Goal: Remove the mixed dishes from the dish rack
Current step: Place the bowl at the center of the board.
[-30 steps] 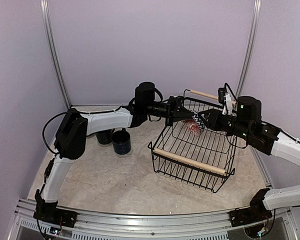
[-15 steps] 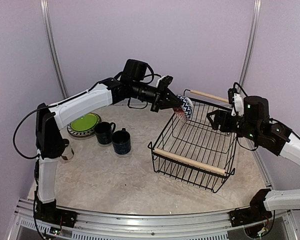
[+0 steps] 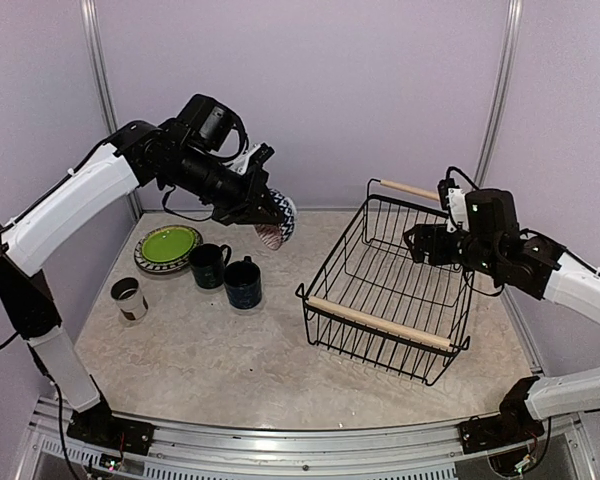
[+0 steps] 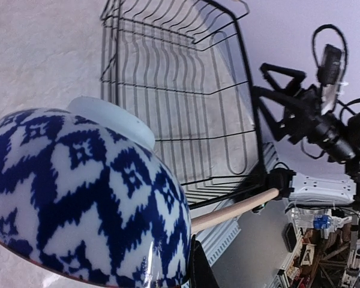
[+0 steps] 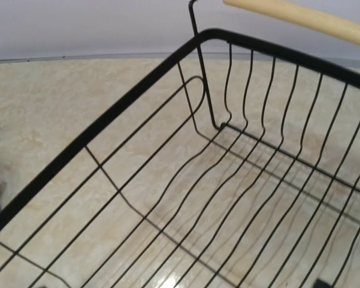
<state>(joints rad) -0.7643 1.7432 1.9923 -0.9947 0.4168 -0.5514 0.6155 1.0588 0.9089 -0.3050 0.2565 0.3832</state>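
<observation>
Glossy, seemingly ceramic bowl (image 4: 84, 198)

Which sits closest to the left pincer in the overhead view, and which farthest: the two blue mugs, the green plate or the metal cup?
1. Right dark blue mug and left dark blue mug, just below the left pincer holding the bowl: too close to call.
2. Lime green plate, farther left.
3. Small metal cup, far left, toward the front.

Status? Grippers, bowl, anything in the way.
Left gripper shut on blue-white bowl, airborne, outside the dish rack. Right gripper over rack's far side, wide open. Rack shows no dishes. Dark blue mugs on table just left of bowl.
</observation>
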